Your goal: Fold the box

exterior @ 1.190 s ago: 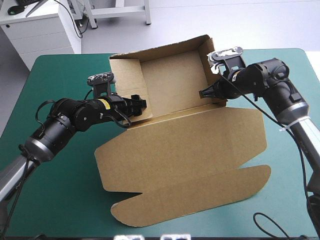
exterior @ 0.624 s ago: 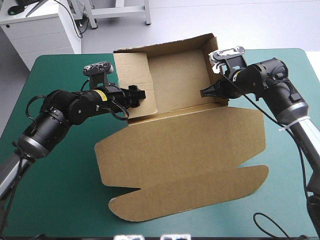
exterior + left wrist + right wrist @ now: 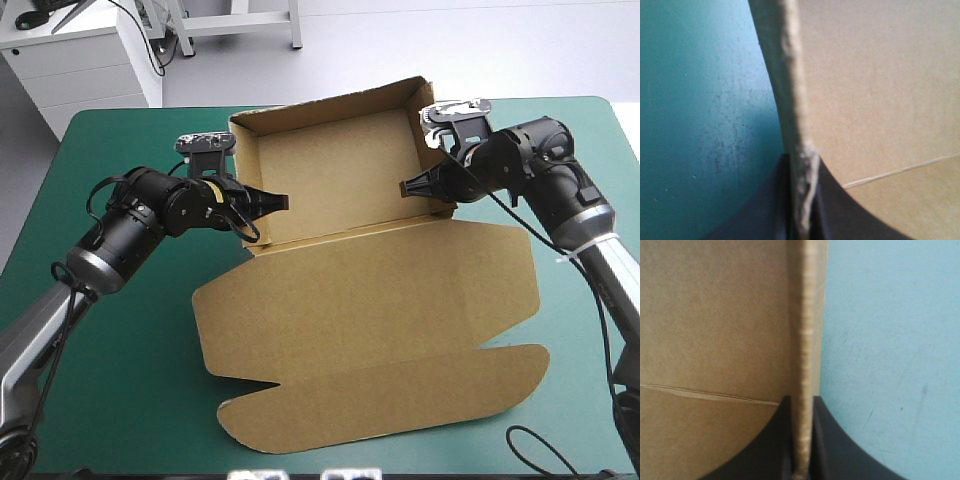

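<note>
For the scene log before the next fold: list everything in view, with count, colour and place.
box: one, brown, toward the far edge; an open tray with walls raised.
lid: one, brown, sloping down, reaching from the tray toward the near edge.
table cover: one, teal-green, under everything.
left gripper: one, black fingers, shut on the box's left wall.
right gripper: one, black fingers, shut on the box's right wall.

The two grippers held the brown box up over the teal-green cover, tray (image 3: 340, 170) toward the far edge, lid (image 3: 400, 385) sloping down nearer.
</note>
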Tool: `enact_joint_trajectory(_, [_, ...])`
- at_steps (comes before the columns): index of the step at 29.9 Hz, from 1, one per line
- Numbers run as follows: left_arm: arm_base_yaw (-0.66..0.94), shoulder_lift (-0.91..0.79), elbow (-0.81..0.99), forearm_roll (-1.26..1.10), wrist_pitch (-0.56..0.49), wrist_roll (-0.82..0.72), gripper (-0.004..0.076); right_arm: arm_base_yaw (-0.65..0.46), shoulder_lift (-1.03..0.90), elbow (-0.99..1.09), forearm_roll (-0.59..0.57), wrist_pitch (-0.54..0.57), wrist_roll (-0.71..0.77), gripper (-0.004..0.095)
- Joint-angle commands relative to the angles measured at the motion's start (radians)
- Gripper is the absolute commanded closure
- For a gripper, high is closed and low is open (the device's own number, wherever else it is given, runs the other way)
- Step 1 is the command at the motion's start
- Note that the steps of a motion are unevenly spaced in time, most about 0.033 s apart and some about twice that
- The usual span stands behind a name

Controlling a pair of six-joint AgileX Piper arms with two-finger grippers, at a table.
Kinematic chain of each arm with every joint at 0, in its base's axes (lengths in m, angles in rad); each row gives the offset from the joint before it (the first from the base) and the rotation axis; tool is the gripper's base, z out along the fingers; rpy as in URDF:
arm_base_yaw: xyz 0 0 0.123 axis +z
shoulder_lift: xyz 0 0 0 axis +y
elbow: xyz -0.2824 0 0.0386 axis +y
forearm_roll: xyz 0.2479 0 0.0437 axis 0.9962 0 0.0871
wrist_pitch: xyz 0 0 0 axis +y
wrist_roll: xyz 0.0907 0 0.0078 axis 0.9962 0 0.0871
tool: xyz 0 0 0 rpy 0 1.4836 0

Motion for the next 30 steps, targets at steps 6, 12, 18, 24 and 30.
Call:
enact_joint_trajectory(6, [-0.008,0.071,-0.226,0.011,0.174,0.078,0.0731,0.001,-0.019,-0.039,-0.033,0.039,0.025,0.0911])
enact_joint_trajectory(12, [-0.008,0.211,-0.373,0.011,0.407,0.131,0.0731,0.001,0.04,-0.039,-0.016,0.129,0.025,0.0912])
enact_joint_trajectory(18, [-0.008,0.3,-0.393,0.007,0.437,0.15,0.0731,0.001,0.081,-0.039,-0.007,0.124,0.018,0.0912])
enact_joint_trajectory(24, [-0.008,0.351,-0.393,0.005,0.437,0.157,0.0731,0.001,0.153,-0.039,0.029,0.11,0.016,0.0912])
enact_joint_trajectory(30, [-0.008,0.373,-0.393,0.001,0.437,0.148,0.0731,0.001,0.218,-0.037,0.041,0.117,0.016,0.0912])
